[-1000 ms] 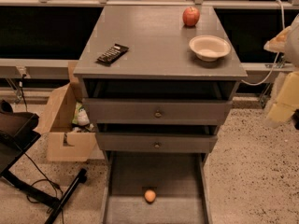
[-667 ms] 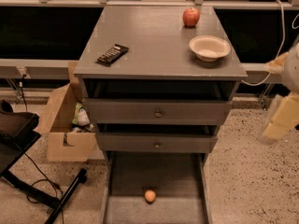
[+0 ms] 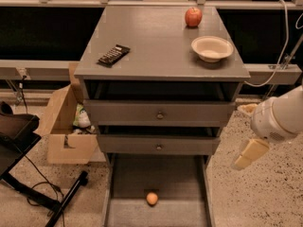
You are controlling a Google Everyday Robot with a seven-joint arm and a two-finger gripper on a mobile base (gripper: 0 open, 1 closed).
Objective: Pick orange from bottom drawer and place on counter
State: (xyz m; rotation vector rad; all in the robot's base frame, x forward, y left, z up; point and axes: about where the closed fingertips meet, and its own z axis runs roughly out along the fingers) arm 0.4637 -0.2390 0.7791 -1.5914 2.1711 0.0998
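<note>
Reaching phase, likely: gripper (image 3: 248, 154) open; small round orange (image 3: 152, 198) lies down-left in grey wooden bottom drawer (image 3: 135, 176); descend there next.

Matt grey wood counter (image 3: 156, 37); smooth orange (image 3: 152, 198); cream plastic claw (image 3: 249, 153) right of cabinet (image 3: 161, 115).

Claw (image 3: 244, 136) beside unobstructed bottom drawer (image 3: 137, 176)

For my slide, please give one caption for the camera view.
Orange lies in the open bottom drawer; the gripper hangs beside the cabinet, below the counter.
</note>
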